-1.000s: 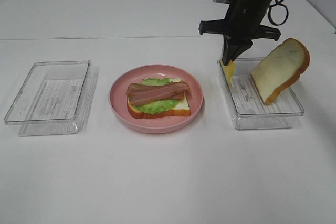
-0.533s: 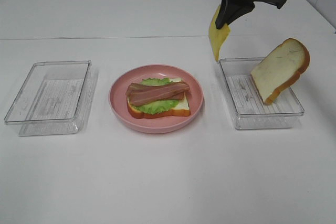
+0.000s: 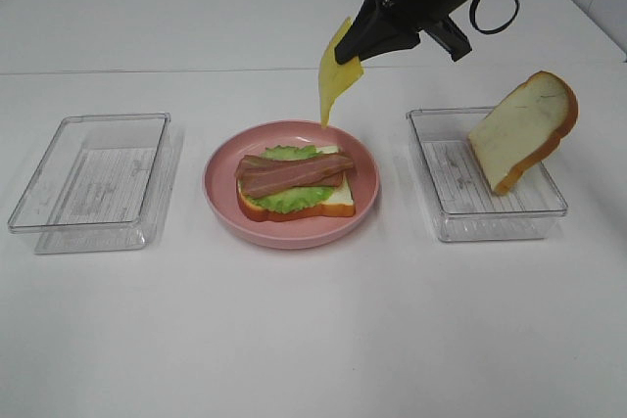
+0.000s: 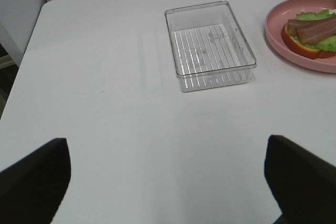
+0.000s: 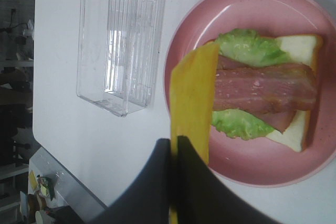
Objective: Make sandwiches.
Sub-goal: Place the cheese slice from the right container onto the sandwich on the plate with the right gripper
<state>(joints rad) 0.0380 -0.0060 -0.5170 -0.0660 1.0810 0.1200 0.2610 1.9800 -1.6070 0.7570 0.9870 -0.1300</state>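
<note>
The open sandwich point(image 3: 294, 184) lies on the pink plate point(image 3: 221, 205): one bread slice, green lettuce and meat strips on top. It also shows in the right wrist view point(image 5: 265, 88) and the left wrist view point(image 4: 311, 33). My right gripper point(image 3: 360, 45) is shut on a yellow cheese slice point(image 3: 334, 75) that hangs above the plate's far edge; the cheese also shows in the right wrist view point(image 5: 190, 100). A second bread slice point(image 3: 522, 130) leans in the right clear tray point(image 3: 441, 212). My left gripper point(image 4: 168, 182) is open over bare table, fingers point(image 4: 34, 174) wide apart.
An empty clear tray point(image 3: 96, 183) stands left of the plate; it also shows in the left wrist view point(image 4: 210, 45) and the right wrist view point(image 5: 118, 45). A seam runs across the white table behind the trays.
My right gripper has lifted the cheese slice out of the right tray and carried it left, to above the plate's far edge. The left gripper view gives no earlier frame.
</note>
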